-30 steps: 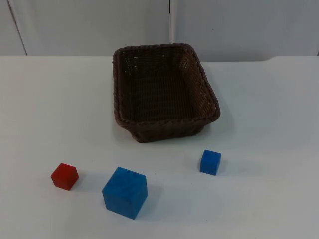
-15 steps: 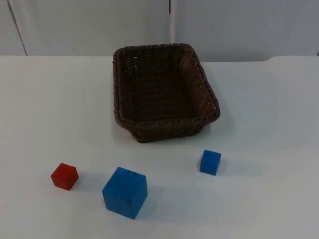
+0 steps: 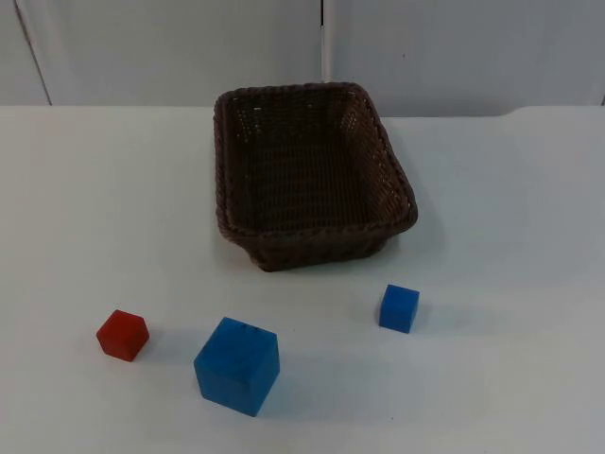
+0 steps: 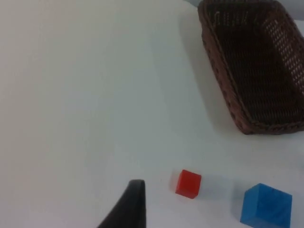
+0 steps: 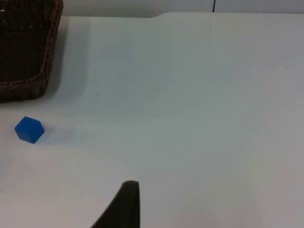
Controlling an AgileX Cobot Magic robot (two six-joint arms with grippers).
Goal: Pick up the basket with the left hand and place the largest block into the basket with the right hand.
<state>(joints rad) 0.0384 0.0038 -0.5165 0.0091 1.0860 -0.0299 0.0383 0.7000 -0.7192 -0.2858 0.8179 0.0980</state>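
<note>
No movement: basket (image 3: 312,175) (far rim cut off in right wrist view) unlifted.

Left gripper (image 4: 130,204): one black fingertip visible, hanging above bare worktop (image 4: 85,104), apart from the red block (image 4: 188,183) beside it, well clear of the basket (image 4: 256,66), touching nothing. Right gripper (image 5: 124,204): same picture, one black fingertip over open worktop, well apart from the small blue block (image 5: 29,129) and further still from the basket. Can't tell how wide either pair of fingers is set. Neither arm reaches into the overhead view; both wait off the working area, nothing held by either one.
</note>
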